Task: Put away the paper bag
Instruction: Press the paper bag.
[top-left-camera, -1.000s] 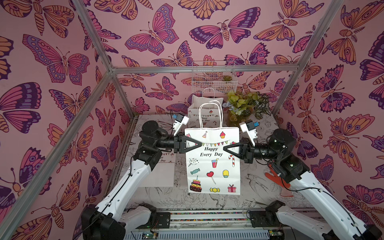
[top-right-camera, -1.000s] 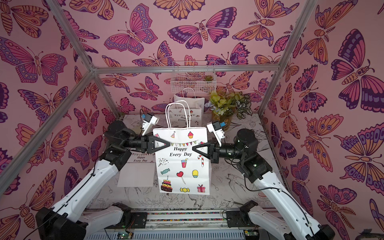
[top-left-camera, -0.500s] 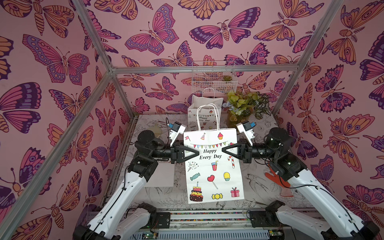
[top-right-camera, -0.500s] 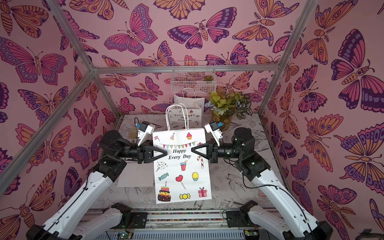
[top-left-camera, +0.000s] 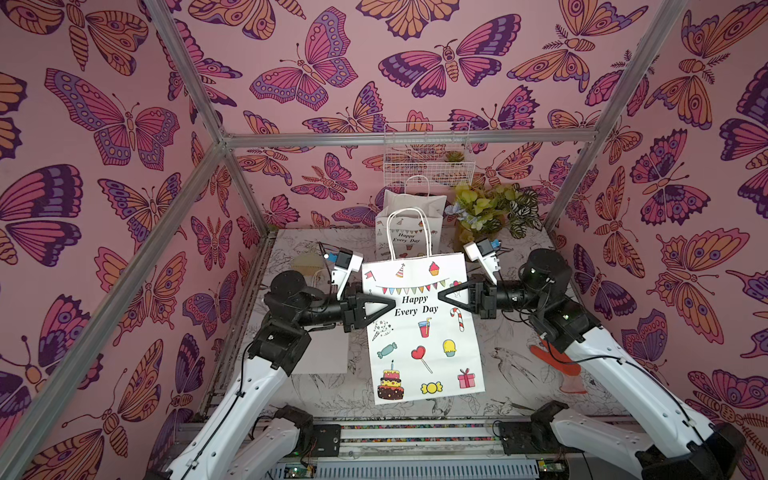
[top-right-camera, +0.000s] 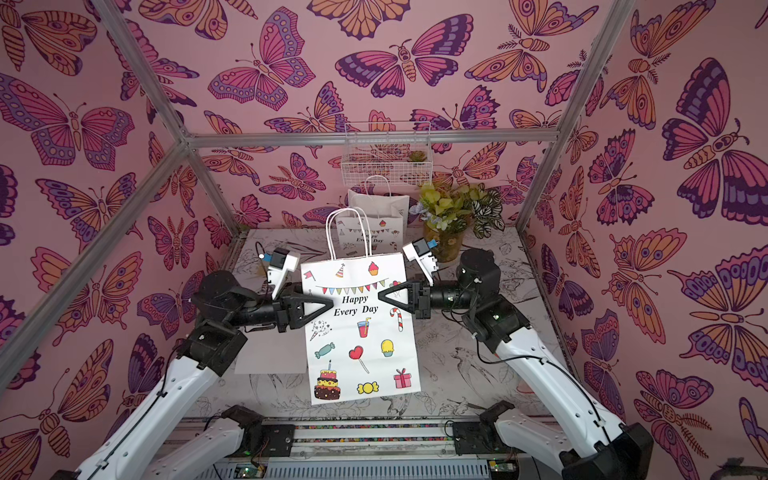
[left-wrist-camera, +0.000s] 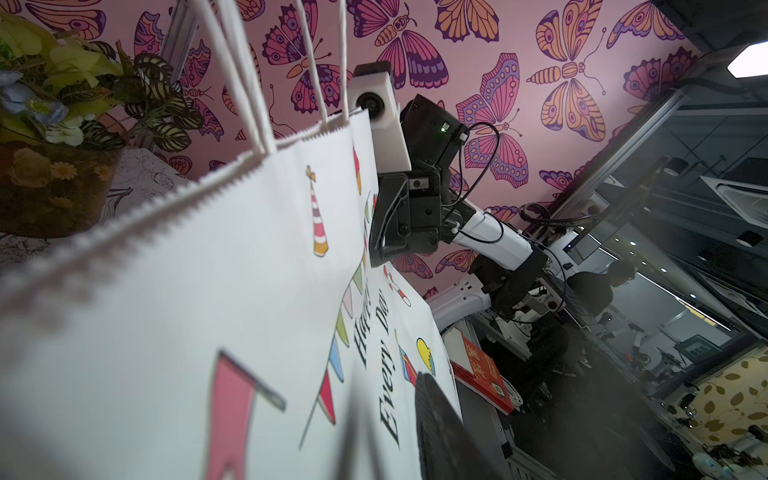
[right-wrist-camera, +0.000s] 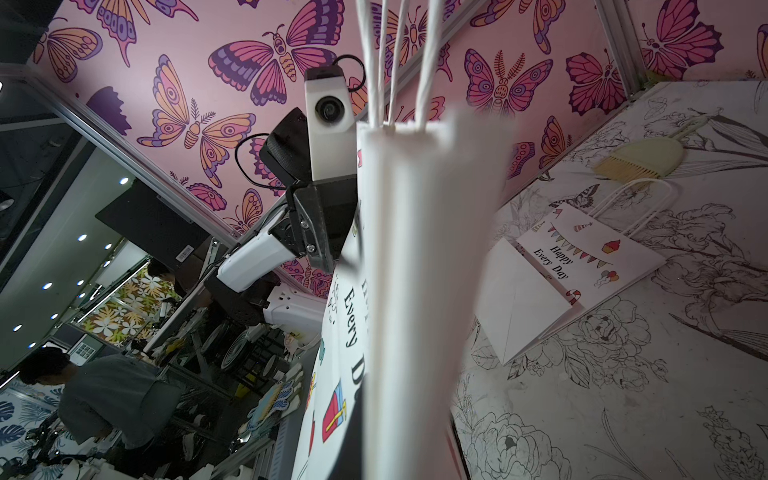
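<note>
The paper bag (top-left-camera: 419, 332) (top-right-camera: 361, 332) is white, flat-folded, printed "Happy Every Day", and hangs upright above the table with its handles up. My left gripper (top-left-camera: 390, 305) (top-right-camera: 330, 301) reaches in from the bag's left edge, partly open around it near the top and still closing. One dark finger (left-wrist-camera: 440, 436) lies over the printed front, which fills the left wrist view (left-wrist-camera: 208, 291). My right gripper (top-left-camera: 440, 296) (top-right-camera: 380, 297) is shut on the opposite edge at the same height. In the right wrist view the bag (right-wrist-camera: 415, 291) runs edge-on between the jaws.
A second printed bag (top-left-camera: 409, 220) stands at the back under a white wire basket (top-left-camera: 428, 153) on the wall. A potted plant (top-left-camera: 486, 212) sits at the back right. A white sheet (top-left-camera: 320, 353) lies under the left arm, a brush (right-wrist-camera: 640, 158) at the back left, and a red item (top-left-camera: 557, 361) on the right.
Both arms have lowered the bag a little. My left gripper moved left together with the bag and its jaws narrowed on it. The right grip is unchanged.
</note>
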